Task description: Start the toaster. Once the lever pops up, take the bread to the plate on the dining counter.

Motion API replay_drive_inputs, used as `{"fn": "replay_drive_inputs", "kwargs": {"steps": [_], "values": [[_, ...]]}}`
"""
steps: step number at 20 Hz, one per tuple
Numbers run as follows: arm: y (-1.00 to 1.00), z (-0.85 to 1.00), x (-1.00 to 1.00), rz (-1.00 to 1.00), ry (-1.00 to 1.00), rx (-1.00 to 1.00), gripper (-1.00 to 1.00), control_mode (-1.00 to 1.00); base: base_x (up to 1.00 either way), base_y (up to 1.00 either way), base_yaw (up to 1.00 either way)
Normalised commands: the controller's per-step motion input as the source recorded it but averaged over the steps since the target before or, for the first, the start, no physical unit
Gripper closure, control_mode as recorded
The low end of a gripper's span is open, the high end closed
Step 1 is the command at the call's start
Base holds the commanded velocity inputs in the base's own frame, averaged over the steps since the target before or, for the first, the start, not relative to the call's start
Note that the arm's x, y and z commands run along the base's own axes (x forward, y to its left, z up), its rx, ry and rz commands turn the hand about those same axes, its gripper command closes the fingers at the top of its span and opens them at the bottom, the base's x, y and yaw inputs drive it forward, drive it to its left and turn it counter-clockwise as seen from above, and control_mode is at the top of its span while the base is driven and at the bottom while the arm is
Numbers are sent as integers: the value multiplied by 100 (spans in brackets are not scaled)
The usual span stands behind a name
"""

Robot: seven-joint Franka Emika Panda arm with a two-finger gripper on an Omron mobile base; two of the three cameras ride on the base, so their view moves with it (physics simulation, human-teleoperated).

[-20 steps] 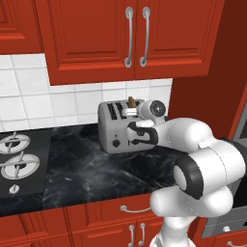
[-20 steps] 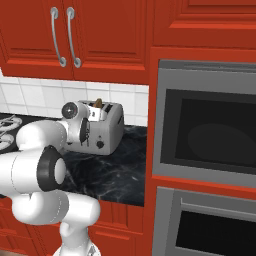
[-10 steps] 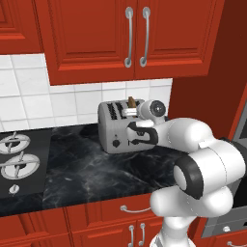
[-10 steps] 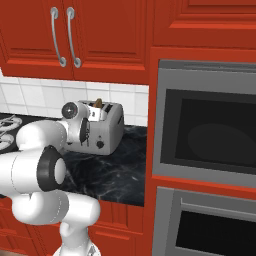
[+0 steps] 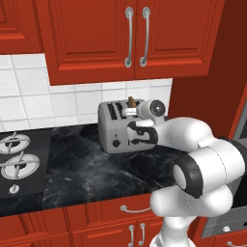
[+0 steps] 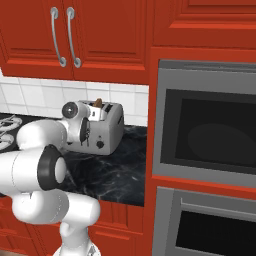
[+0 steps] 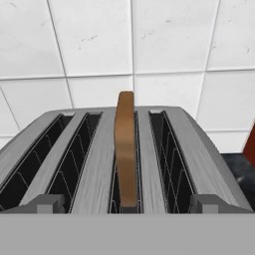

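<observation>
The silver-grey toaster (image 5: 115, 126) (image 6: 109, 131) stands on the black counter against the tiled wall. One tan-brown slice of bread (image 5: 131, 101) (image 6: 98, 103) sticks up from a slot right of the toaster's middle. In the hand view the bread (image 7: 124, 149) stands edge-on in the third slot of the toaster (image 7: 94, 164). My gripper (image 5: 137, 133) (image 6: 87, 133) hovers at the toaster's front face, about level with its top, open and holding nothing. The plate and the dining counter are out of view.
Stove burners (image 5: 17, 164) lie at the left end of the black marble counter (image 5: 87, 169). Red wall cabinets (image 5: 130, 34) hang above the toaster. A built-in oven (image 6: 210, 135) in a red column stands right of the counter.
</observation>
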Motion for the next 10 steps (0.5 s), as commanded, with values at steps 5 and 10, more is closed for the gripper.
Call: {"fn": "replay_drive_inputs", "kwargs": {"steps": [5, 10], "values": [[0, 0, 11, 0, 0, 0, -100, -100, 0, 0, 0], [0, 0, 8, 0, 0, 0, -100, -100, 0, 0, 0]]}}
